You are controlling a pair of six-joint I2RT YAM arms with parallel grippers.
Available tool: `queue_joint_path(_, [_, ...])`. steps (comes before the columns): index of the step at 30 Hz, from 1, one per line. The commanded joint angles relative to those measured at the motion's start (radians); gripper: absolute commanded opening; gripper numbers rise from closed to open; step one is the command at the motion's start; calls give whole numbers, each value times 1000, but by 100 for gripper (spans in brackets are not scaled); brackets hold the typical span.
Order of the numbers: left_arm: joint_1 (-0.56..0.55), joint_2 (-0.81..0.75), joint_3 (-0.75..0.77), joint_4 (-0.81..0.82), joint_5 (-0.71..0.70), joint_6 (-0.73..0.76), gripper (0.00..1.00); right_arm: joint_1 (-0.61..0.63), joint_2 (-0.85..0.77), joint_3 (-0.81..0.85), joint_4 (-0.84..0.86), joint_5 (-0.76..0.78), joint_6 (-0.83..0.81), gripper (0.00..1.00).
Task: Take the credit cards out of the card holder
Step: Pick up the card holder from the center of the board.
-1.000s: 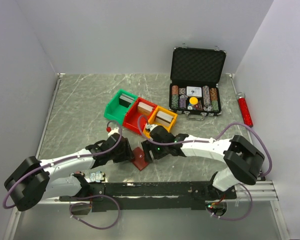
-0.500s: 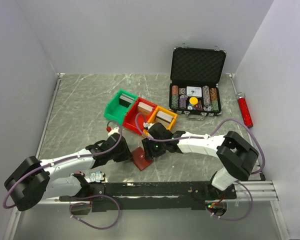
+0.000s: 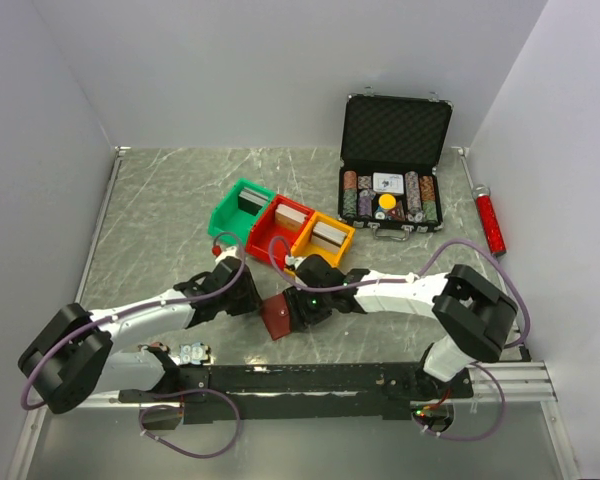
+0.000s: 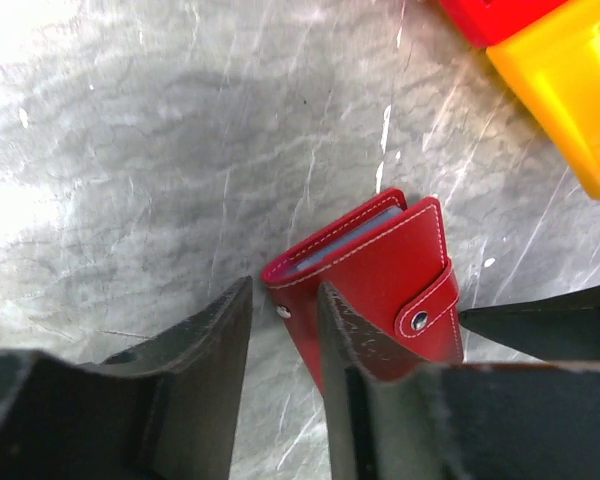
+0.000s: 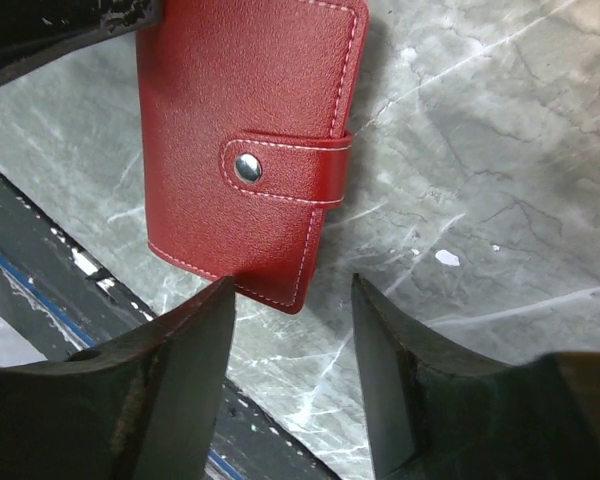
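Note:
The dark-red card holder [image 3: 278, 316] lies on the marble table between my two grippers, its strap snapped shut [image 5: 245, 167]. Pale blue edges of the credit cards [image 4: 345, 241] show in its slightly gaping end. My left gripper [image 4: 284, 290] is open at the holder's left corner. One finger [image 4: 355, 345] overlaps the cover, and a corner with a stud sits in the gap. My right gripper [image 5: 292, 285] is open at the opposite corner, and that corner's tip pokes between its fingertips. In the top view the left gripper [image 3: 250, 300] and right gripper [image 3: 298, 308] flank the holder closely.
Green [image 3: 242, 210], red [image 3: 280, 232] and yellow [image 3: 325, 240] bins with card decks stand just behind the grippers. An open black chip case [image 3: 395, 160] sits at the back right, and a red-handled tool [image 3: 488, 220] lies by the right wall. The black base rail [image 3: 310, 378] runs along the near edge.
Both grippers have narrowed. They have stayed close to the card holder, which has shifted slightly left.

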Motion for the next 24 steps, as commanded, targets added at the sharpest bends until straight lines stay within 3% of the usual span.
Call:
queue_joint_path(1, [7, -12, 35, 7, 0, 21, 41, -13, -44, -21, 28, 21, 36, 61])
queue_joint_path(7, [6, -78, 20, -22, -3, 4, 50, -57, -34, -16, 71, -22, 51, 60])
queue_joint_path(15, [6, -81, -28, 37, 44, -22, 47, -56, 20, 11, 91, -81, 45, 51])
queue_joint_path(24, [-22, -18, -44, 110, 75, -36, 41, -53, 43, 8, 101, -101, 51, 49])
